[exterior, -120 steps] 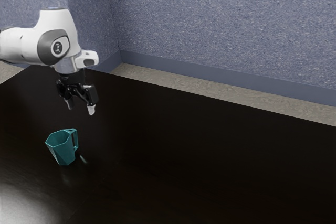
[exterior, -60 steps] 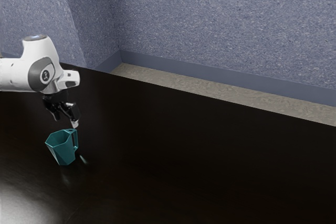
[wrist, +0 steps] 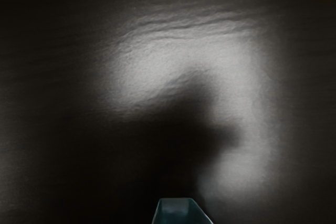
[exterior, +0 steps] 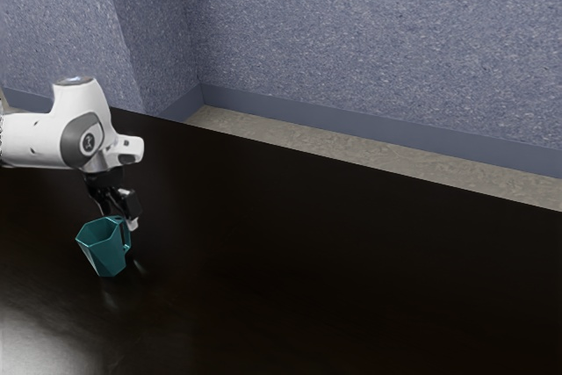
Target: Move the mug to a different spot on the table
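A teal mug stands upright on the dark table, near the exterior view's left. My gripper hangs right over the mug's handle side, down at rim height. Its fingers look slightly apart, and I see no grip from two sides on the mug wall. In the wrist view, a teal edge of the mug shows just under my hand, with my hand's shadow on the table around it.
The dark tabletop runs wide toward the exterior view's right and front. Its far edge borders a beige floor strip below a blue-grey wall.
My hand swung toward the exterior view's left, turned, and came down from well above the table to the mug's rim. The mug has stayed in place.
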